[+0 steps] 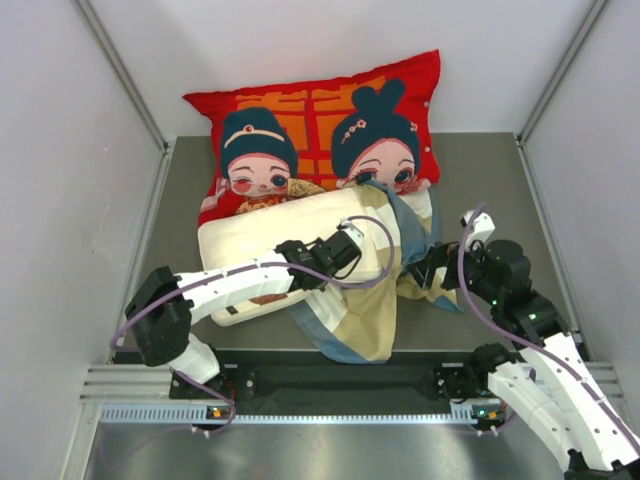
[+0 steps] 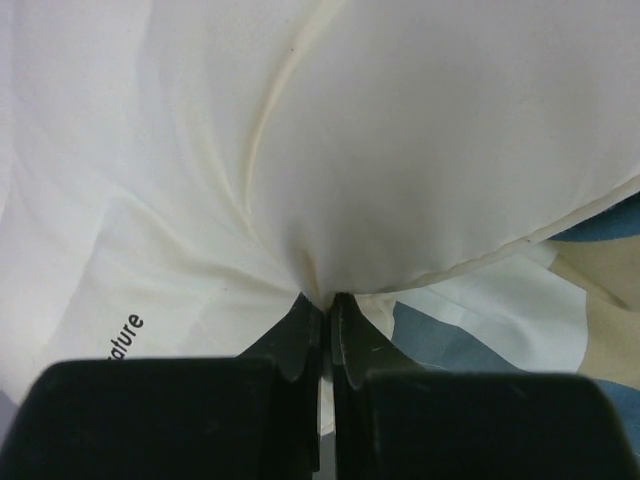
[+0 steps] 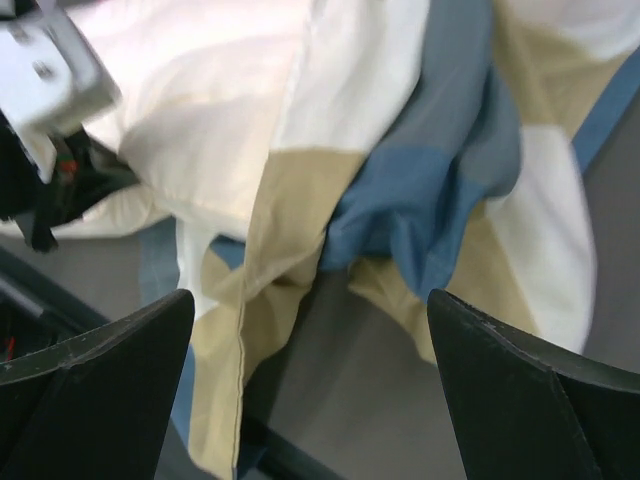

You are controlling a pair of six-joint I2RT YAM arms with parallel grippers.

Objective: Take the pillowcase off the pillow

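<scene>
The cream-white pillow [image 1: 265, 240] lies across the middle of the table, mostly bare. In the left wrist view my left gripper [image 2: 325, 300] is shut on a pinch of the pillow's [image 2: 430, 150] white fabric, near its right end [image 1: 350, 245]. The blue, tan and cream pillowcase [image 1: 365, 320] is bunched around that end and spills toward the front edge. My right gripper [image 1: 428, 268] stands wide open just right of the bunch; its fingers [image 3: 120, 350] frame crumpled pillowcase folds [image 3: 420, 190] above bare table, and nothing is between them.
A large red cartoon-figure cushion [image 1: 320, 120] leans behind the pillow at the back. White walls [image 1: 60, 150] close in both sides. The grey table [image 1: 500, 180] shows at the right, and a black mounting rail [image 1: 340, 380] runs along the near edge.
</scene>
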